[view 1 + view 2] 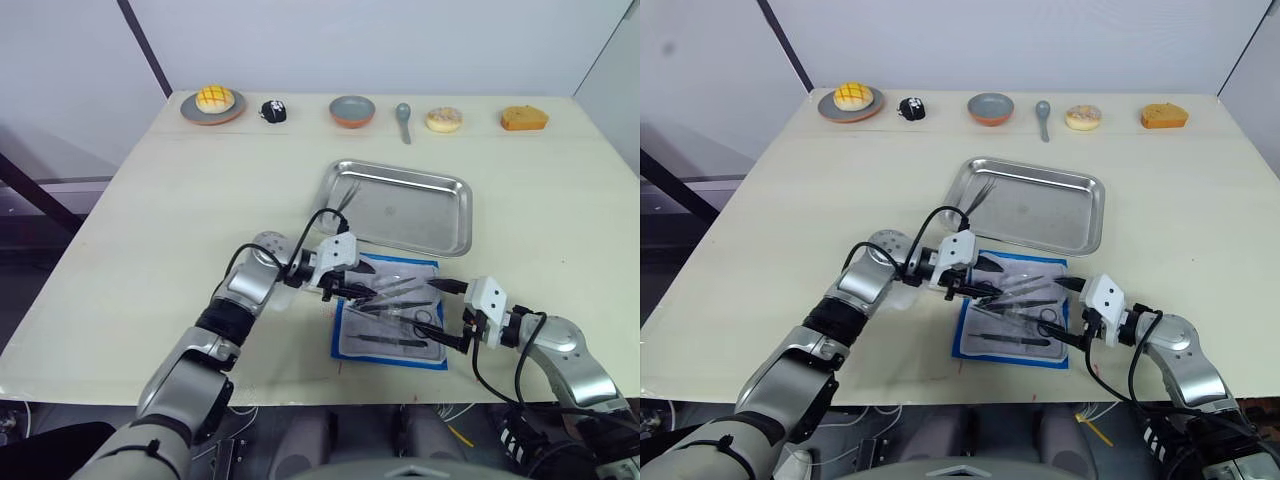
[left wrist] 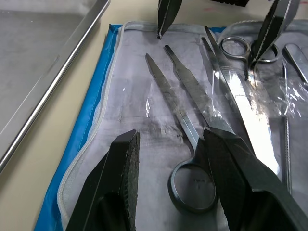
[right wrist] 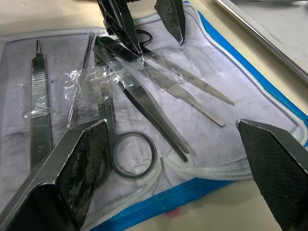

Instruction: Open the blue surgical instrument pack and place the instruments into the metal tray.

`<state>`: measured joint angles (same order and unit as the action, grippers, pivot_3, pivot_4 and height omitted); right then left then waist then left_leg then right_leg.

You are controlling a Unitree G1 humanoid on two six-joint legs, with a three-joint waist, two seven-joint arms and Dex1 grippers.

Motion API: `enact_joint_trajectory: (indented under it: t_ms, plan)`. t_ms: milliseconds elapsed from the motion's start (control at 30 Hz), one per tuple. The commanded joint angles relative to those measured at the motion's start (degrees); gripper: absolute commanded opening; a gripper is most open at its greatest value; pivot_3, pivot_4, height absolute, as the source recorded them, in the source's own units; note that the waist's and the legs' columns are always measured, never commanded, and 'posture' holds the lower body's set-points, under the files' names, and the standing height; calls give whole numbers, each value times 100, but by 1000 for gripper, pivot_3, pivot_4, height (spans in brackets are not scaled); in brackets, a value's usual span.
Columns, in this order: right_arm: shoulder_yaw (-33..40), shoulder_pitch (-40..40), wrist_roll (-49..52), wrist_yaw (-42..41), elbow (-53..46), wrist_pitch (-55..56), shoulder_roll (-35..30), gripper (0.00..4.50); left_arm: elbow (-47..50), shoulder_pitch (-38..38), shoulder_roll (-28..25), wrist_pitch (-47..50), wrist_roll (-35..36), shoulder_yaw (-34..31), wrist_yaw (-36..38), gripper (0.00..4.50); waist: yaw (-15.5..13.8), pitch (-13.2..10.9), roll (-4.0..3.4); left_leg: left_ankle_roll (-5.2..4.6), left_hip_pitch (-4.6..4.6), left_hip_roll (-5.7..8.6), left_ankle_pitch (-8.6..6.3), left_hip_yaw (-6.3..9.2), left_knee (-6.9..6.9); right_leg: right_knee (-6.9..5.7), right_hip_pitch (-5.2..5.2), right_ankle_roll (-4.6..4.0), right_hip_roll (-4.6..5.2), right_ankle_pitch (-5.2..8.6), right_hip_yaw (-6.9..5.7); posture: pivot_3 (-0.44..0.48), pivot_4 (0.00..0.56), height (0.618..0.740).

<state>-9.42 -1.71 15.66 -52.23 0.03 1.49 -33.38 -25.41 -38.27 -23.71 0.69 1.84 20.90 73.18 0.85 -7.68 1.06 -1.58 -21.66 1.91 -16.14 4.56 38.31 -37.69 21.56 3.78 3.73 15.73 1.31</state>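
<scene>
Lies open on the counter (image 1: 150, 230) just before the metal tray (image 1: 455, 215): blue surgical instrument pack (image 1: 392, 318), instruments (image 1: 400, 298) inside. Left hand (image 1: 352, 288) and right hand (image 1: 448, 316) spread over them. Next, probably: pinch scissors, lift trayward.

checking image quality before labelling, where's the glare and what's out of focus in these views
Left wrist view: bright glare on the clear pocket film over the instruments; the left tool's near fingers are soft. Right wrist view: crinkled film glints over the blue surgical instrument pack; the right tool's near fingers are blurred. Left eye view: even light, soft sheen on the metal tray.
</scene>
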Motion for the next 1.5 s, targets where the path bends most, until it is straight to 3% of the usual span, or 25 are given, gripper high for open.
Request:
enact_joint_trajectory:
  t_ms: [33,333,433,500,567,1367,1467,1500]
  plan:
    - [-255,164,-564,153,517,-321,-55,4500,-128,25,40,-37,-198,131,-69,2236,-1,1,-1,0,0,0,0,0,0,0,0,0,0,0,0,0,150,740]
    - [-234,156,-567,188,505,-334,-67,4500,-271,-51,153,-138,-322,227,-48,2236,0,3,-1,0,0,0,0,0,0,-2,0,0,-1,0,0,0,150,740]
    - [-234,158,-566,200,499,-336,-66,4500,-352,-85,132,-193,-368,225,-53,1458,0,5,-3,0,0,0,0,-1,0,-1,0,0,-1,0,1,0,150,740]
    - [-240,155,-566,209,497,-336,-59,4500,-397,-107,136,-211,-373,219,-58,486,0,7,-6,0,1,0,0,-1,0,-2,-1,0,-1,0,1,0,150,740]
    - [-246,151,-565,219,492,-341,-51,4500,-426,-117,145,-218,-364,214,-55,70,0,9,-4,0,1,0,0,-1,0,-3,-1,0,-2,0,1,0,150,740]
    - [-259,159,-576,268,521,-329,-7,4500,-297,-368,251,335,34,-106,152,70,9,10,-5,0,1,0,0,-1,1,-4,0,0,-5,0,2,0,150,740]
    - [-251,161,-573,261,529,-324,-13,4500,-290,-393,250,253,-2,-162,-14,764,10,10,-5,0,1,-1,0,-1,1,-4,0,0,-5,0,2,0,150,740]
    - [-250,162,-574,261,530,-321,-15,4500,-269,-401,257,268,32,-202,-42,1220,10,10,-5,0,1,-1,0,-1,1,-4,1,0,-5,0,2,0,150,740]
